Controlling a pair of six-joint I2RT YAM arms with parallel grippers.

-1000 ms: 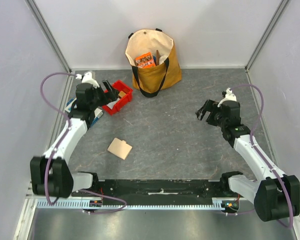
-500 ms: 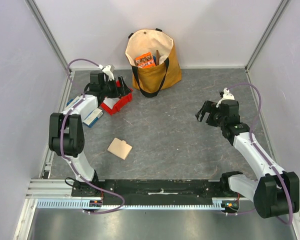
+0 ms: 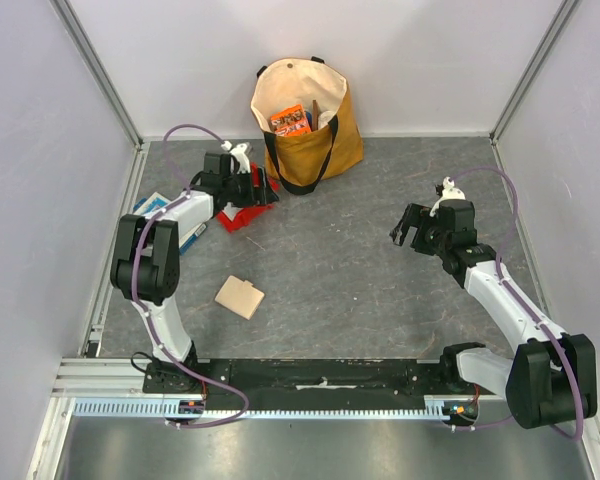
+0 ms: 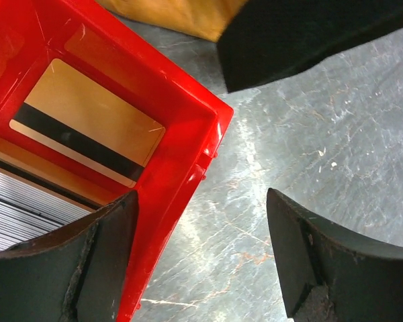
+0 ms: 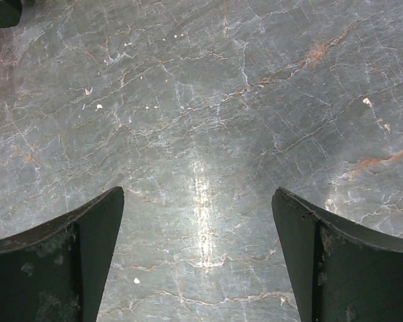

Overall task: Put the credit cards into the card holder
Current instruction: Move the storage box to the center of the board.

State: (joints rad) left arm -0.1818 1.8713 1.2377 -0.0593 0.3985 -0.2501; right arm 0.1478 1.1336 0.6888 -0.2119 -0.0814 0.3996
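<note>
Grey veined tabletop (image 3: 360, 260) under the card holder (image 3: 240, 297), pale walls (image 3: 430, 60) around

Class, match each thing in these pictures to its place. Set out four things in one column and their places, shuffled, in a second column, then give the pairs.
Things
1. card holder
2. gold card with a black stripe
3. orange packet
4. right tool

Places
A. inside the tan tote bag
B. open, over the bare table
C. inside the red tray
D. lying flat on the table, apart from everything else

Pairs: 1-D, 2-C, 3-A, 4-B
</note>
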